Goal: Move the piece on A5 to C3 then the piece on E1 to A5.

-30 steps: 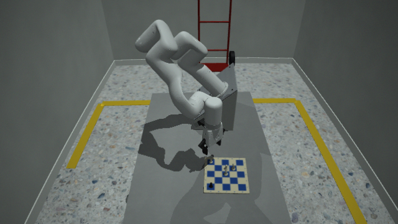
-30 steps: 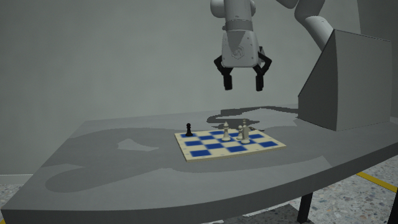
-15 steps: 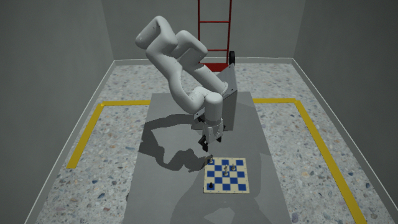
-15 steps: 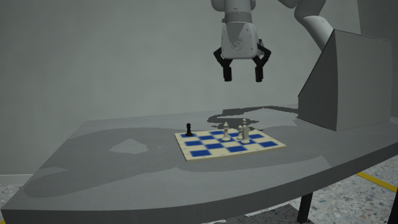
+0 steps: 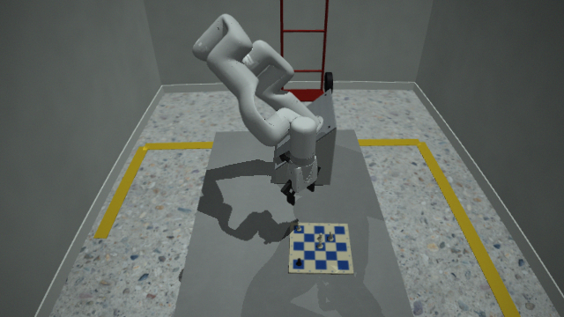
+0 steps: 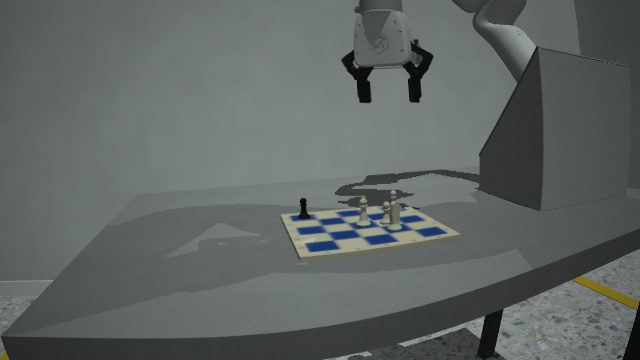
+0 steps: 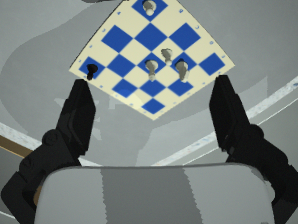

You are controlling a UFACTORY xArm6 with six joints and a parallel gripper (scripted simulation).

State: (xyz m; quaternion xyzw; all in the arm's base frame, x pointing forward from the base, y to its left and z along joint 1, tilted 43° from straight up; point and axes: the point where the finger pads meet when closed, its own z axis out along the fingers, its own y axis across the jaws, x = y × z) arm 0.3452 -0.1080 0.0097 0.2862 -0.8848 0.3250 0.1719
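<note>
Gripper (image 5: 301, 194) (image 6: 389, 100) (image 7: 151, 91), smooth pale housing with faint hexagonal emblem, black angular fingers spread wide, holding nothing, above table height.

Flat square board (image 5: 309, 269) (image 6: 377, 251) (image 7: 111, 19), blue and cream checks; edge characters too small to read surely. Off-white slender chess piece (image 5: 320, 245) (image 6: 363, 215) (image 7: 151, 69) upright on C3, centre. Black pawn (image 5: 299, 262) (image 6: 303, 209) (image 7: 91, 71) and pale corner piece (image 5: 299, 228) (image 6: 393, 194) (image 7: 149, 7) on corner squares; cannot tell which is E1.

Matte grey tabletop (image 5: 238, 282) (image 6: 200, 310), speckled stone floor (image 5: 145, 220) (image 6: 565, 320).
</note>
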